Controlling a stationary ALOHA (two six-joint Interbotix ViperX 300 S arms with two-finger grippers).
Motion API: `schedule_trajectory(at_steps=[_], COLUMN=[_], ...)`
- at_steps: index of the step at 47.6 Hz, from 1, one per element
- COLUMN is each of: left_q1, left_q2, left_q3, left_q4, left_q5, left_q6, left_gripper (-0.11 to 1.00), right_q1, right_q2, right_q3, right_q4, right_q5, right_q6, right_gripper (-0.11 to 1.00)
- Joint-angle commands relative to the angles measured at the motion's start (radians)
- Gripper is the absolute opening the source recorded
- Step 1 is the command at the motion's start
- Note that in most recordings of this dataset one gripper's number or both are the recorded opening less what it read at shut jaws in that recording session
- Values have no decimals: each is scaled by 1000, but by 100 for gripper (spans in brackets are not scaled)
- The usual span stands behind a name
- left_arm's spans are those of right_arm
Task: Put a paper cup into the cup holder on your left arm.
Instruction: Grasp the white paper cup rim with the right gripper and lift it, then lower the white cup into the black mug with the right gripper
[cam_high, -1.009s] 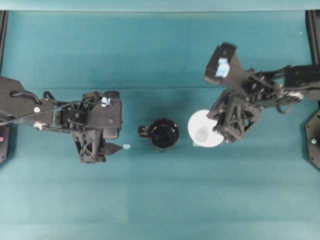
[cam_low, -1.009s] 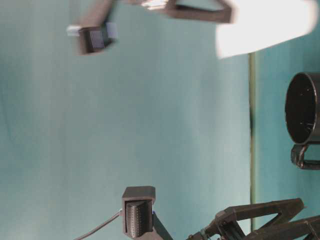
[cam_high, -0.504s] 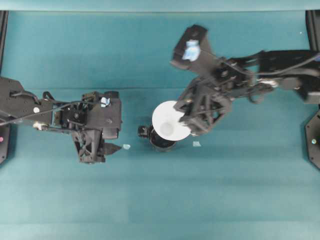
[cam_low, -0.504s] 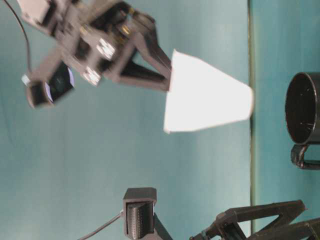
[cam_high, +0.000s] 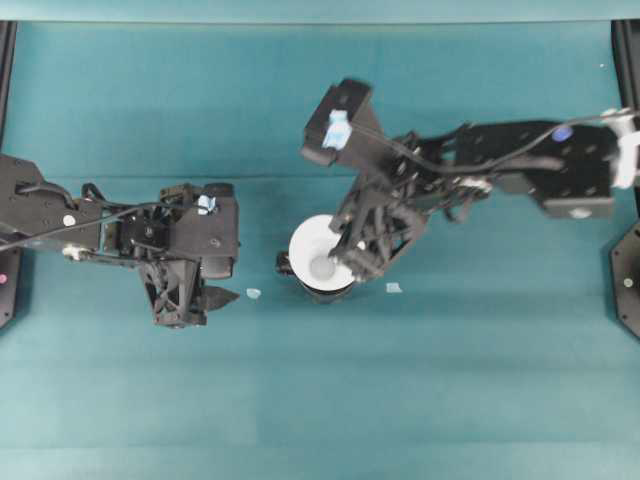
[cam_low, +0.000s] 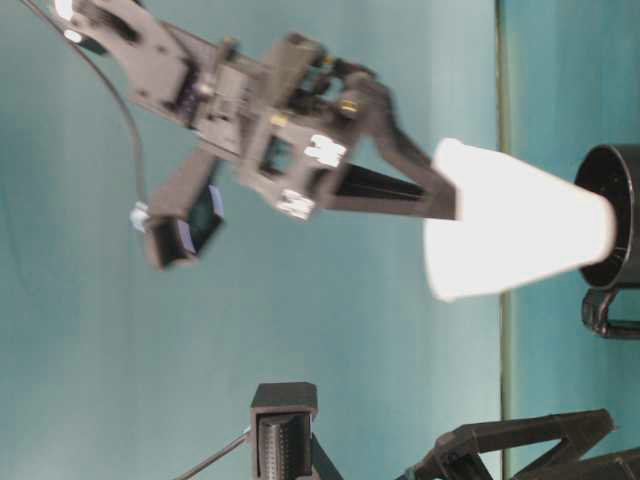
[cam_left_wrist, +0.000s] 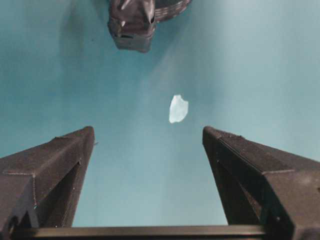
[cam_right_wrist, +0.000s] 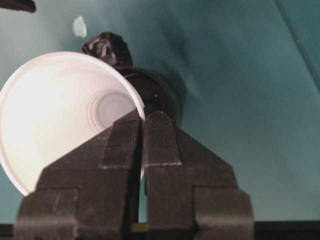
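Pinching the rim wall of the paper cup (cam_right_wrist: 60, 115) between nearly closed jaws, the right gripper (cam_right_wrist: 142, 117) holds it over the cup holder (cam_high: 322, 285). From overhead the cup covers most of the holder; only the table-level view shows the cup's base (cam_low: 600, 232) just at the holder's mouth (cam_low: 612, 215), tilted, not seated. The left gripper (cam_left_wrist: 147, 137) rests apart with jaws spread wide and nothing between them, a pale scrap (cam_left_wrist: 178, 108) on the table (cam_high: 450, 400) ahead.
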Motion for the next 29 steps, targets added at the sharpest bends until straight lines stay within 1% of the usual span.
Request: schedule_trajectory(at_steps=[1, 10, 29], left_q1=[-3, -3, -3], left_q2=[-12, -12, -11], left_q3=[-9, -9, -9], left_q4=[3, 3, 2], left_q5=[-8, -9, -12], left_q6=[-2, -2, -2], left_gripper=[91, 91, 91], right_q1=[3, 3, -2], right_q2=[11, 11, 20], right_q3=[-15, -2, 43], right_q4=[-6, -34, -35], right_q5=[-20, -8, -23], right_q6=[6, 8, 9], right_gripper=[-6, -6, -6])
